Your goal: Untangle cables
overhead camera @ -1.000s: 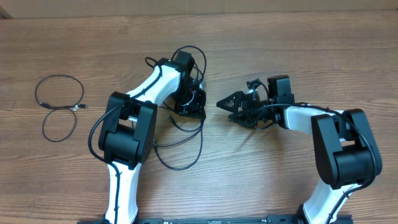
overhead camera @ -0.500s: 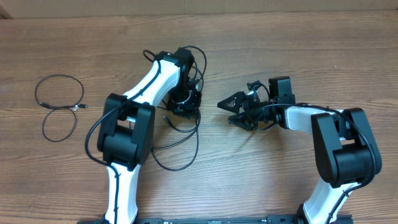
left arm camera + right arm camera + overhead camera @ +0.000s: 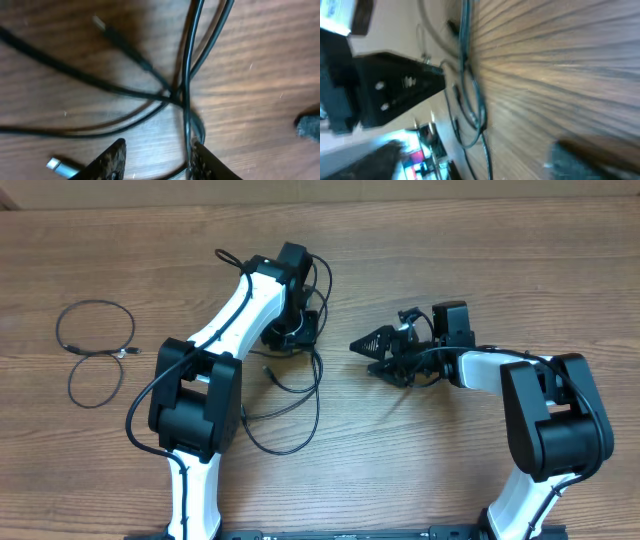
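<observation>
Black cables [image 3: 186, 70] crossed on the table [image 3: 260, 75] just ahead of the left claw [image 3: 157, 150], which stood apart and empty. The right claw [image 3: 362, 358] gaped too, well off. Gripping one strand beside the crossing, then lifting slowly, seemed wisest.

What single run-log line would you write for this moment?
left gripper: open over tangled cables | right gripper: open, empty | looped cable: far left, untouched
</observation>
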`<state>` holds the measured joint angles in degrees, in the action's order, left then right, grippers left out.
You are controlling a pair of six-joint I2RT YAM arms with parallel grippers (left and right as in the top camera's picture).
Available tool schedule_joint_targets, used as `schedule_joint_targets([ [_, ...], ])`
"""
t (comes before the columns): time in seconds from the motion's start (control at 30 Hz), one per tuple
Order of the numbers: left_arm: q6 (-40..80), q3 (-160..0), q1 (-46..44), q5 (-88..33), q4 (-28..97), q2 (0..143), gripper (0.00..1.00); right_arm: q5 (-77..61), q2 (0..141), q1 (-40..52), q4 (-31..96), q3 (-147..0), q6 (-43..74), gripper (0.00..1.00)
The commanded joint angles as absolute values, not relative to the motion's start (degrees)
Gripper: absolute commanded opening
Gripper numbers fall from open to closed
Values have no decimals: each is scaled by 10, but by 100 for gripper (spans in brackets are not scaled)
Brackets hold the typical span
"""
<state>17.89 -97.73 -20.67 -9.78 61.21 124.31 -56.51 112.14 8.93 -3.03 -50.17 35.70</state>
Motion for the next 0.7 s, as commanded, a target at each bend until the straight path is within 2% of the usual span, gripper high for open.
schedule_joint_targets([
  [0.0,213,-966,-212,-100,596,1253,43,-538,1135,83,-29,-492,351,67],
  [0.1,215,-965,-213,-116,581,1253,45,-536,1135,83,-30,-492,351,41],
  [0.17,215,-964,-216,-116,582,1253,44,-536,1135,83,-30,-492,351,36],
  [0.47,225,-922,-235,-113,547,1253,40,-536,1135,83,-30,-492,352,34],
  [0.53,226,-907,-236,-114,529,1253,32,-536,1135,83,-30,-492,352,35],
  [0.67,225,-903,-236,-114,524,1253,28,-536,1135,83,-30,-492,351,35],
])
